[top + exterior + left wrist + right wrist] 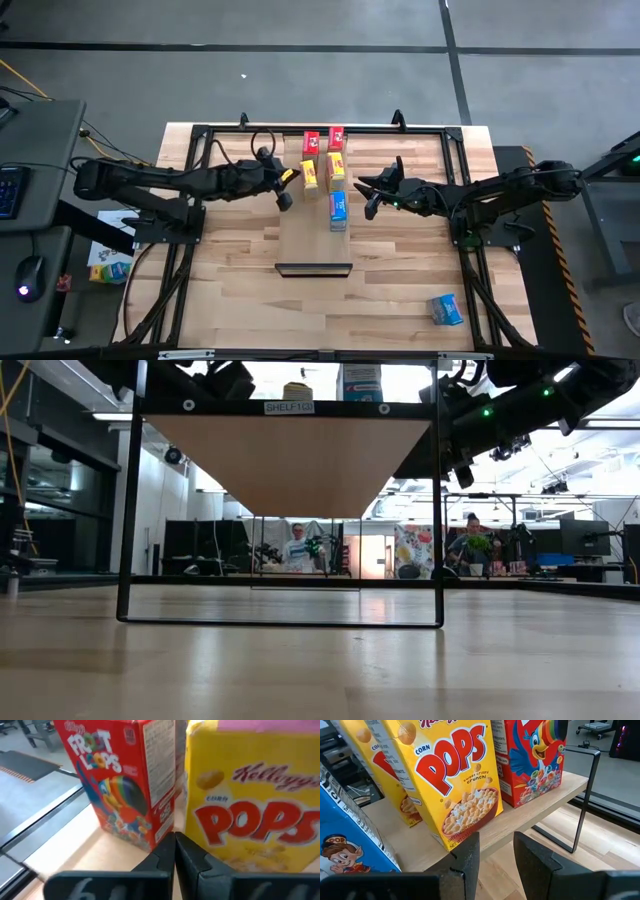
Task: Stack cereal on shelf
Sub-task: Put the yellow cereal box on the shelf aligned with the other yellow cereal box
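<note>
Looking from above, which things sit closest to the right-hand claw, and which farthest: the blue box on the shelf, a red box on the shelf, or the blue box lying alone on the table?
From the right gripper:
1. Shelf blue box, just beside it.
2. Red box, at the shelf's far end.
3. Lone blue box, near the table's front edge.

The shelf (312, 235) carries two red, two yellow and one blue cereal box (338, 209). Another blue box (447, 309) lies on the worktop (380, 300) near a corner.

You are looking at a grey floor (300, 90) crossed by dark lines, ceiling lights (600, 455) glowing, two people (297, 548) sitting at distant desks.
</note>
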Robot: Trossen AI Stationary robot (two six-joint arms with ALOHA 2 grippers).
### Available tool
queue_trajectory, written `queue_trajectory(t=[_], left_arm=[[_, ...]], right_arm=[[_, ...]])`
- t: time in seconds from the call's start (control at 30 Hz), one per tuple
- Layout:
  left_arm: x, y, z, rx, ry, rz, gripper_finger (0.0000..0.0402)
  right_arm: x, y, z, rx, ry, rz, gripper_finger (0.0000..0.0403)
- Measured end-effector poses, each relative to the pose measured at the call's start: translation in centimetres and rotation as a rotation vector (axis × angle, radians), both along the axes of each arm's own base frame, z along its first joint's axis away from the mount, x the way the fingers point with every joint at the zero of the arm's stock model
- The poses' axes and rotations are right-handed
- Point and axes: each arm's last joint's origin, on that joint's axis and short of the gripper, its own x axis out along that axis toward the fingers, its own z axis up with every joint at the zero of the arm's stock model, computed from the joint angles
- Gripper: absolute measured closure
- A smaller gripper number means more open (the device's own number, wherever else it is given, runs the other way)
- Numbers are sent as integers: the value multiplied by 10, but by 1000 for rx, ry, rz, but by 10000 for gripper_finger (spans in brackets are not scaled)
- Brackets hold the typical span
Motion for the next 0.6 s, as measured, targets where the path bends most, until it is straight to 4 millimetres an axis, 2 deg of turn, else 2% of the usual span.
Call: queue_trajectory(t=[0.3,0.47,0.6], left_arm=[[-17,-8,9,-5,21,72,401],[-6,-20,1,-93,12,-66,401],[4,-24,-8,-93,14,-81,401]], right_arm=[[0,0,-1,0,17,0,290],[0,0,-1,0,16,0,290],[0,0,-1,0,16,0,290]])
